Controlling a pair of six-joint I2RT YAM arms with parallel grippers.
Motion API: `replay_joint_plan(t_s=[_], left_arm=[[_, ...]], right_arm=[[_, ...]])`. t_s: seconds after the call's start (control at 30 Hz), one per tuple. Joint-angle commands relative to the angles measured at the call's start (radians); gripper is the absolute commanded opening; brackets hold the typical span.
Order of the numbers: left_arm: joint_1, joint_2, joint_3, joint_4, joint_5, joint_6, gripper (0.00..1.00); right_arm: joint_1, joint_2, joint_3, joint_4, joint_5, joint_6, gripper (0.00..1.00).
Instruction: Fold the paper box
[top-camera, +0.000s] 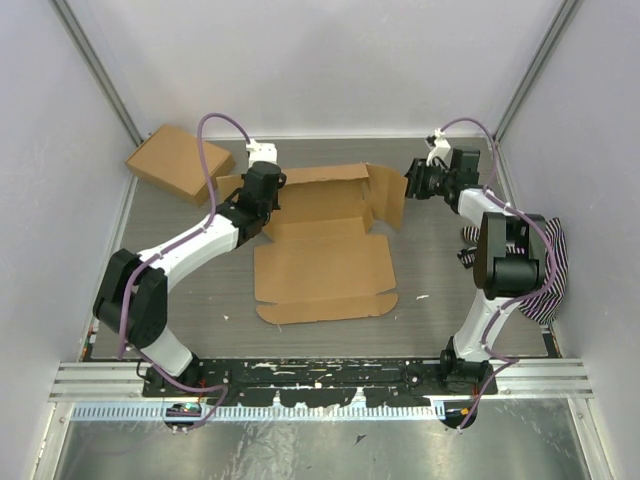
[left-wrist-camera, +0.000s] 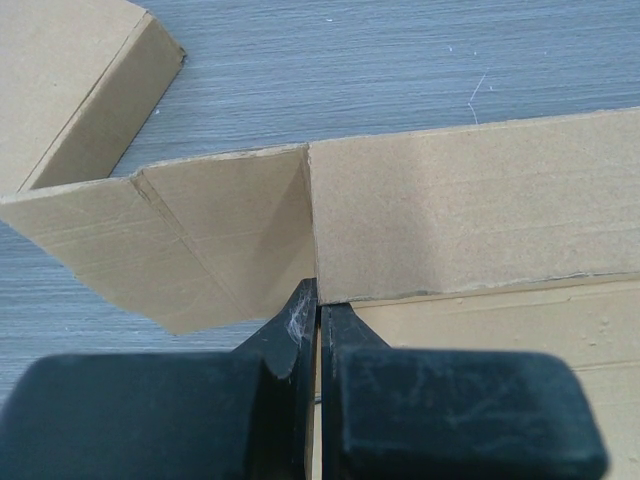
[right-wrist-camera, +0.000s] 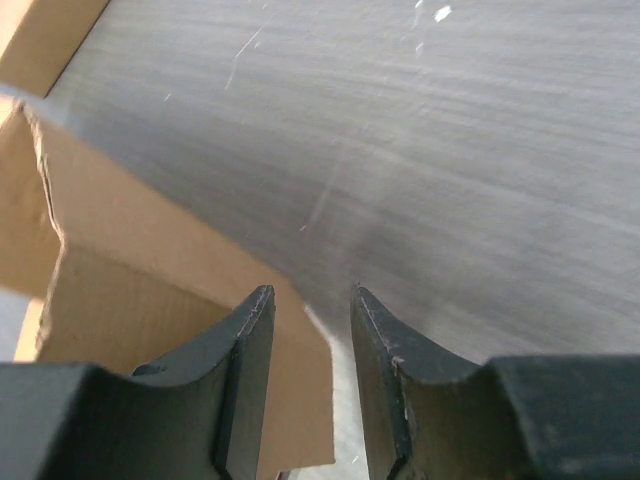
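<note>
The paper box (top-camera: 320, 265) is a brown cardboard blank lying mid-table, its front lid panel flat and its rear and side walls partly raised. My left gripper (top-camera: 265, 205) is at the box's rear left corner. In the left wrist view its jaws (left-wrist-camera: 318, 300) are closed with a thin strip of cardboard between them, below the seam where an angled corner flap (left-wrist-camera: 220, 240) meets the upright rear wall (left-wrist-camera: 470, 210). My right gripper (top-camera: 408, 182) is at the raised right side flap (top-camera: 385, 195). Its jaws (right-wrist-camera: 312, 300) are open, with the flap's edge (right-wrist-camera: 120, 250) reaching between the fingers beside the left finger.
A second, ready-made brown cardboard box (top-camera: 180, 163) lies at the back left, near the paper box's corner; it also shows in the left wrist view (left-wrist-camera: 70, 80). A striped cloth (top-camera: 548, 270) hangs at the right wall beside the right arm. Metal rails run along the table sides.
</note>
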Motion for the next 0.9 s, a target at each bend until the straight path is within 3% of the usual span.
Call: replay_joint_plan(t_s=[0.0, 0.43, 0.87], left_arm=[[0.002, 0.002, 0.028, -0.035, 0.019, -0.01, 0.06], [0.002, -0.013, 0.015, -0.035, 0.045, -0.027, 0.05], [0.002, -0.021, 0.006, -0.037, 0.077, -0.045, 0.05]], right_arm=[[-0.003, -0.115, -0.092, 0.068, -0.157, -0.021, 0.42], [0.022, -0.345, -0.267, 0.114, -0.154, 0.008, 0.5], [0.137, -0.288, -0.19, 0.044, -0.028, -0.092, 0.55]])
